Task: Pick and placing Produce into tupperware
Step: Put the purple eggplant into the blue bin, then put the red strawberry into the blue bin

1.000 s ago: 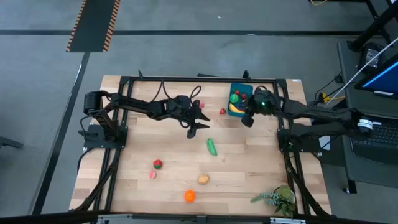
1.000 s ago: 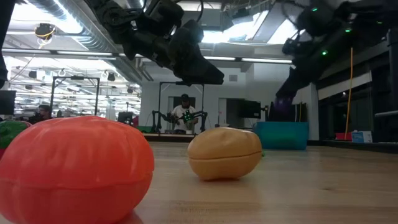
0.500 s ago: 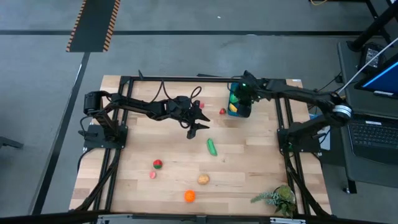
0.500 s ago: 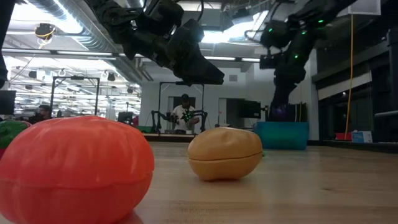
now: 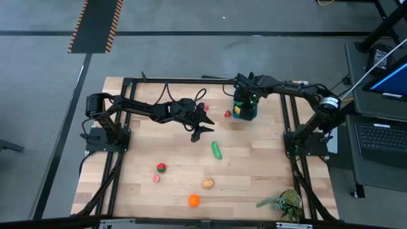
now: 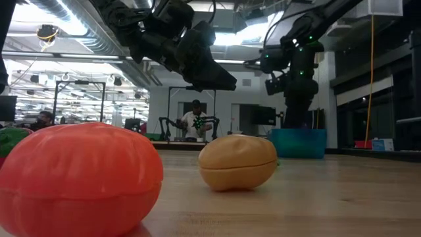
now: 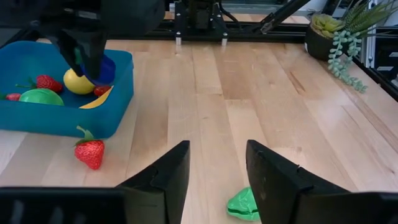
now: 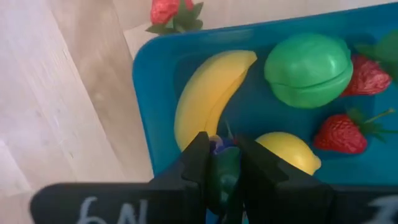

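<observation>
1. The right gripper (image 8: 219, 163) is held over the blue tupperware (image 8: 149, 93). Its two dark fingers are nearly closed on a small dark purple and green piece (image 8: 222, 167). What kind of produce it is cannot be told.

2. Just under the gripper, a yellow banana (image 8: 208, 93), a yellow lemon (image 8: 287, 151), a round green piece (image 8: 309, 68) and two strawberries (image 8: 341, 134) are seen lying inside the tupperware.

3. One more strawberry (image 8: 171, 11) is seen on the table (image 5: 254, 165), just outside the tupperware wall.

4. The step in hand is judged to be the drop: the held piece is over the box and is ready to be let go.

5. For the next move, the right fingers need to be opened so the piece falls in among the fruit. The gripper should then be lifted straight up, so that nothing is knocked out.

6. The left gripper (image 7: 216, 171) is held above the middle of the table. Its fingers are partly open and nothing is held between them.

7. A green piece (image 7: 244, 204) is seen on the wood just below the left fingers. It is likely the cucumber (image 5: 217, 150), and it could be picked next.

8. More produce is left at the near side of the table: a red and green piece (image 5: 161, 168), a small pink piece (image 5: 156, 179), a tan piece (image 5: 208, 183) and an orange one (image 5: 194, 200).

9. A leafy plant (image 5: 283, 203) is seen at the table corner. It is not to be packed.
</observation>
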